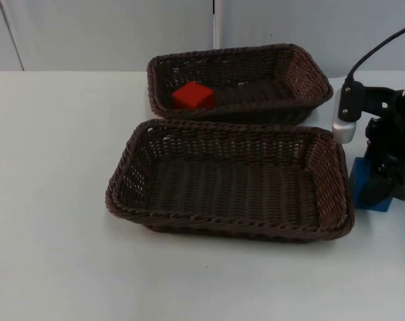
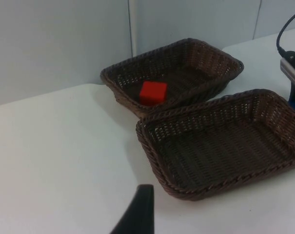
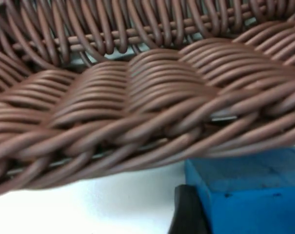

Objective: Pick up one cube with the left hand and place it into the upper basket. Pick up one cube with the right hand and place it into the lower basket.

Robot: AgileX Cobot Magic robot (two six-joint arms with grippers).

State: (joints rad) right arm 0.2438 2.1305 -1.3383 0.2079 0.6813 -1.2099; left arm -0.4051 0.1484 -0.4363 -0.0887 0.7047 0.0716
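Top view: right gripper [image 1: 384,189] jaws clamp blue cube [image 1: 367,188] beside lower basket [image 1: 132,150].

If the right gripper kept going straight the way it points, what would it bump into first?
Probably the white table top. The right gripper sits at the blue cube beside that basket, and the table lies directly ahead, though depth is hard to judge.

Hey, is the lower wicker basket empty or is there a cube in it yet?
Empty. The lower brown wicker basket shows only bare weave; the blue cube sits outside it on the white table, at the right gripper.
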